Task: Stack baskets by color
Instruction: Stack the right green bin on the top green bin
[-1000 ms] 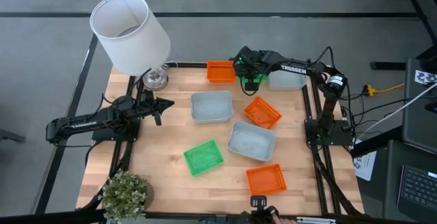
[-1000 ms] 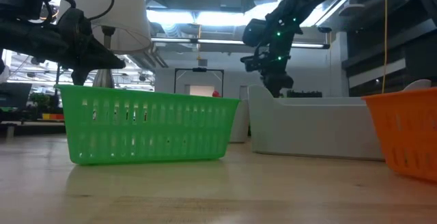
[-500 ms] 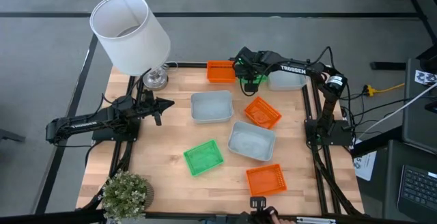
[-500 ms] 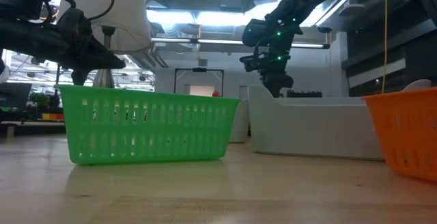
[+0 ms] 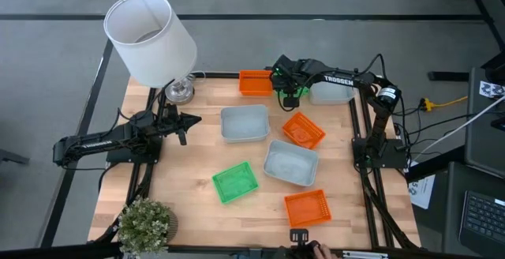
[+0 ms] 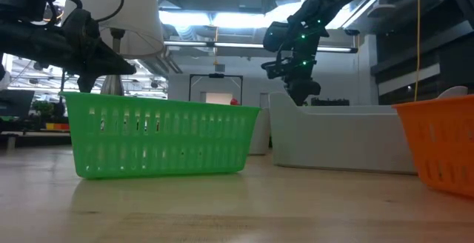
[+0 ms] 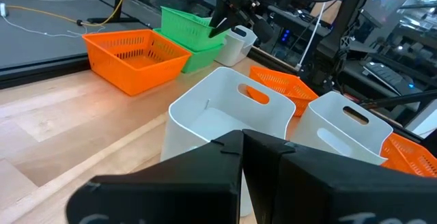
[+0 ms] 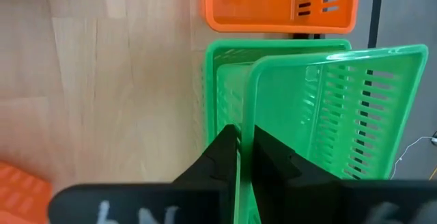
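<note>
At the table's far edge a green basket (image 8: 328,115) lies tilted inside a second green basket (image 8: 225,80), next to an orange basket (image 5: 255,82). My right gripper (image 8: 246,136) points steeply down over them. Its fingers stand a narrow gap apart, on either side of the upper basket's end wall. More baskets stand apart on the table: two white (image 5: 245,123) (image 5: 290,163), two orange (image 5: 303,129) (image 5: 307,208), one green (image 5: 235,182) and one white (image 5: 331,93) at the far right. My left gripper (image 5: 193,119) is shut and level at the left, touching nothing. My right gripper has the upper green basket's end wall (image 8: 247,115) between its two fingers, which come from above, slanting down. I cannot tell whether the fingers touch the wall. The basket leans tilted in the lower green basket, one end raised.
A lamp with a white shade (image 5: 150,38) stands at the far left corner. A potted plant (image 5: 146,223) stands at the near left corner. Bare wood shows between the left arm and the green basket.
</note>
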You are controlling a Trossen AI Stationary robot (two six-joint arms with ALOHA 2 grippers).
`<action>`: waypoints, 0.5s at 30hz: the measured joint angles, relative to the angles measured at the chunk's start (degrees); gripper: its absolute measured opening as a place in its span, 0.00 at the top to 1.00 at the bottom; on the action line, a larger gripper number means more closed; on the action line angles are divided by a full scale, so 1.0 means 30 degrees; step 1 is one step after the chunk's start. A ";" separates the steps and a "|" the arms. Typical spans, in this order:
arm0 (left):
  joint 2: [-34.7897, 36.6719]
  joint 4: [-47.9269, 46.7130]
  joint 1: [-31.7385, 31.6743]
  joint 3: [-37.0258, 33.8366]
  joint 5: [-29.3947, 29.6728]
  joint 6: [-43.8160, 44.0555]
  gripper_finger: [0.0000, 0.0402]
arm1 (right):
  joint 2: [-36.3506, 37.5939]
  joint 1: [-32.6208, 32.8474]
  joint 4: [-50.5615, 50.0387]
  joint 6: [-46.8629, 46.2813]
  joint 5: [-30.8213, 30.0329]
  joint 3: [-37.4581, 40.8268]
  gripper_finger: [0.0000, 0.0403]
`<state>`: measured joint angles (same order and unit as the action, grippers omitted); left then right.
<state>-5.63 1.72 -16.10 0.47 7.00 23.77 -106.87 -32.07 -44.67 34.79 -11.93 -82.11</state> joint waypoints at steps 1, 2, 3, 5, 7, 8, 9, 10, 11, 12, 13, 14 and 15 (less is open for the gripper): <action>0.0000 0.0000 0.0001 0.0000 0.0002 0.0000 1.00 | 0.0000 0.0004 -0.0002 -0.0011 0.0002 0.0000 0.92; 0.0000 0.0005 0.0002 0.0000 0.0001 0.0000 1.00 | 0.0000 0.0004 0.0003 -0.0055 -0.0005 0.0000 0.92; 0.0000 0.0007 0.0003 0.0000 -0.0004 0.0000 1.00 | 0.0000 0.0004 -0.0004 -0.0115 -0.0005 0.0000 0.91; 0.0000 0.0007 0.0000 0.0000 -0.0004 0.0000 1.00 | 0.0000 0.0004 0.0003 -0.0529 0.0000 0.0000 0.91; 0.0000 0.0007 0.0000 0.0000 0.0002 0.0000 1.00 | 0.0000 0.0004 -0.0004 -0.0576 -0.0005 0.0000 0.91; 0.0000 0.0007 0.0000 0.0000 -0.0004 0.0000 1.00 | 0.0000 0.0004 -0.0004 -0.0576 -0.0005 0.0000 0.91; 0.0000 0.0007 0.0000 0.0000 0.0000 0.0000 1.00 | 0.0000 0.0004 -0.0004 -0.0577 -0.0005 0.0000 0.91; 0.0000 0.0007 0.0000 0.0000 -0.0004 0.0000 1.00 | 0.0000 0.0004 -0.0004 -0.0583 -0.0005 0.0000 0.91; 0.0000 0.0007 0.0001 0.0000 0.0003 0.0000 1.00 | 0.0000 0.0004 -0.0004 -0.0583 -0.0005 0.0000 0.91; 0.0000 0.0007 0.0000 0.0000 -0.0004 0.0000 1.00 | 0.0000 0.0004 -0.0004 -0.0583 -0.0005 0.0000 0.91; 0.0000 0.0007 0.0003 0.0000 -0.0004 0.0000 1.00 | 0.0000 0.0004 0.0003 -0.0583 -0.0005 0.0000 0.91; 0.0000 0.0007 0.0000 0.0000 -0.0004 0.0000 1.00 | 0.0000 0.0004 0.0007 -0.0583 -0.0005 0.0000 0.91; 0.0000 0.0007 0.0007 0.0000 -0.0004 0.0000 1.00 | 0.0000 0.0004 0.0010 -0.0583 -0.0005 0.0000 0.91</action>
<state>-5.63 1.74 -16.08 0.47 6.98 23.77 -106.87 -32.05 -44.64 33.04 -11.94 -82.11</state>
